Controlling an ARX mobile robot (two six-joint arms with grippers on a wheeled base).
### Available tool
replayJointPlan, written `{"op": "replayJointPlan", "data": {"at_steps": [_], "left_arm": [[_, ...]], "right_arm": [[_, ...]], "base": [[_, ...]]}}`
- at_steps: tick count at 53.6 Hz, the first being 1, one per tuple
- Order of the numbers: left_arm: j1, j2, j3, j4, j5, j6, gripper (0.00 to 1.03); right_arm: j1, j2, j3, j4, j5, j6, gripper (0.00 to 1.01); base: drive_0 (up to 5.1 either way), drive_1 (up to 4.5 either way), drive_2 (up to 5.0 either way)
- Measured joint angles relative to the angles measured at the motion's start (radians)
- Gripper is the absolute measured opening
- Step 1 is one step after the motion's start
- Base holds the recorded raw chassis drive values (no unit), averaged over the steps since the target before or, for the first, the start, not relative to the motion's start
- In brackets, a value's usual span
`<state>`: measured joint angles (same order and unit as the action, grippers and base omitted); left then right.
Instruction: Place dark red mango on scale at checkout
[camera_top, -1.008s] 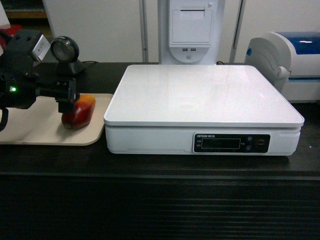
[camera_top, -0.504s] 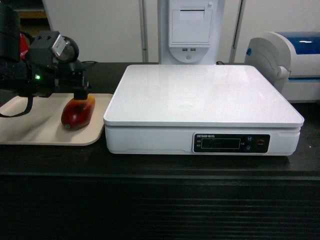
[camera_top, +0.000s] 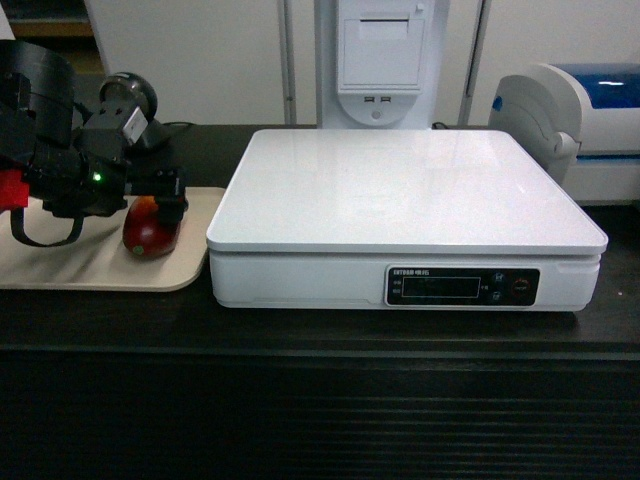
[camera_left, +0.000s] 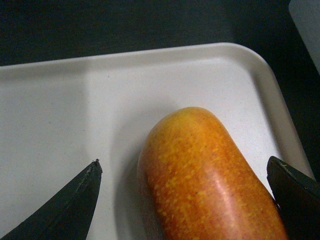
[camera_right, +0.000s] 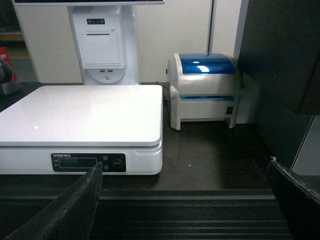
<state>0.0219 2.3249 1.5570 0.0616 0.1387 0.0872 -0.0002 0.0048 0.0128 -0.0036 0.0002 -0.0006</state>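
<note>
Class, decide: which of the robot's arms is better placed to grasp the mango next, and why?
Left. The left gripper is open with a finger on each side of the dark red mango on the beige tray. The right gripper hangs open in front of the checkout, far from the fruit.

**The Counter and What Rested on It**

A long black counter with a dark top and a horizontally ribbed front was seen across the head view. A large white scale with a black display panel on its front was set near the middle of the top. Just beside it, on the left, a beige tray with rounded corners was laid flat, its right edge close to the scale's base. To the right of the scale, towards the back, a white printer with a blue lid was placed. Behind the tray, a small dark round device was seen on the counter, partly hidden.
</note>
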Motion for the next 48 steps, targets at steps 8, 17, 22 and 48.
{"op": "replayJointPlan", "data": {"at_steps": [8, 17, 22, 48], "left_arm": [[0.000, 0.014, 0.005, -0.017, 0.003, 0.002, 0.98], [0.000, 0.021, 0.005, -0.014, 0.011, 0.007, 0.75], [0.000, 0.021, 0.004, -0.008, 0.012, 0.007, 0.68], [0.029, -0.151, -0.175, 0.113, 0.051, -0.040, 0.65]], "right_arm": [[0.000, 0.000, 0.000, 0.000, 0.000, 0.000, 0.98], [0.000, 0.000, 0.000, 0.000, 0.000, 0.000, 0.98], [0.000, 0.000, 0.000, 0.000, 0.000, 0.000, 0.98], [0.000, 0.000, 0.000, 0.000, 0.000, 0.000, 0.98]], "base": [[0.0, 0.00, 0.0], [0.0, 0.00, 0.0], [0.0, 0.00, 0.0], [0.0, 0.00, 0.0]]}}
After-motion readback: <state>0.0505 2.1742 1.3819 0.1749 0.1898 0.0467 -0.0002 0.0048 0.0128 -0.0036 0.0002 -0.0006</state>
